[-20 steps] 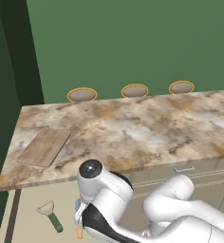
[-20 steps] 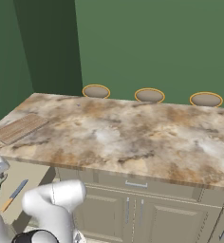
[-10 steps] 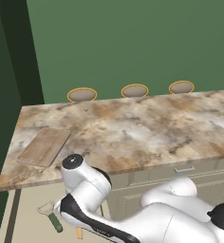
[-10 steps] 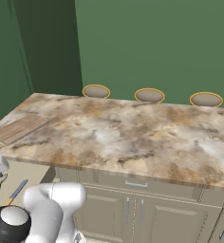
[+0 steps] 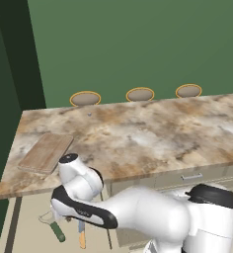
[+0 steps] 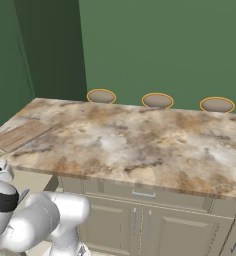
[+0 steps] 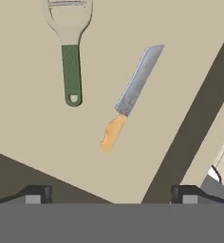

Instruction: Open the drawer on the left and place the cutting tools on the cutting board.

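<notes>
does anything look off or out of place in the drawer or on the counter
Nothing stands out. The knife and the green-handled tool lie flat and apart on the open drawer floor, neither damaged. The board sits flat at the counter end, bare. No spills.

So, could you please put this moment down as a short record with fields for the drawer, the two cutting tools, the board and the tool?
drawer: open, beige floor showing, both cutting tools lying inside
knife: orange handle, blue-grey blade, flat on the drawer floor
green-handled tool: pale round head, lying beside the knife, apart from it
cutting board: on the counter's left end, nothing on it
tool: open, above the drawer, holding nothing
</notes>
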Robot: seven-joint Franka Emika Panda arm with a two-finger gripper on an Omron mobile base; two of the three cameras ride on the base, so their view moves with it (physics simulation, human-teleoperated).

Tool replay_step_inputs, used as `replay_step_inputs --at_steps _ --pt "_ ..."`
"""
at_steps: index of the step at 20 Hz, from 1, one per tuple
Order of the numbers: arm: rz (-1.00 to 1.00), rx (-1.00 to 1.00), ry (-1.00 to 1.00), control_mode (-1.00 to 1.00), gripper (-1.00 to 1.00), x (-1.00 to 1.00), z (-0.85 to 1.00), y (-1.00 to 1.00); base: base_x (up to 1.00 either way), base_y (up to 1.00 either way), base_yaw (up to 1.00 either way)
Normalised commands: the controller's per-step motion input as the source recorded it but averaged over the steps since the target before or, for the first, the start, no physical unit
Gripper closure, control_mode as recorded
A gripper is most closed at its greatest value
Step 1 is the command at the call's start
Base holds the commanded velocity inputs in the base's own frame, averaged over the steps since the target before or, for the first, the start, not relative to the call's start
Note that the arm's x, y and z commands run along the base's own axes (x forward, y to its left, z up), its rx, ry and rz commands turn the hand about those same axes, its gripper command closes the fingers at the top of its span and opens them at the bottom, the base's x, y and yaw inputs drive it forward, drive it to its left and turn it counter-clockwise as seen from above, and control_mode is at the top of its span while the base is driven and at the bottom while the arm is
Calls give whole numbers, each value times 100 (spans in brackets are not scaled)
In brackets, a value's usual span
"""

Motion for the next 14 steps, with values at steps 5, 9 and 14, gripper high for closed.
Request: replay_step_inputs --at_steps 5,9,14 --pt "-2 1 9 -100 -100 0 -52 -9 0 0 0" --pt "-4 5 1 -100 -100 0 -52 -15 0 0 0" --pt "-1 2 0 -100 -100 0 -25 -1 0 0 0"
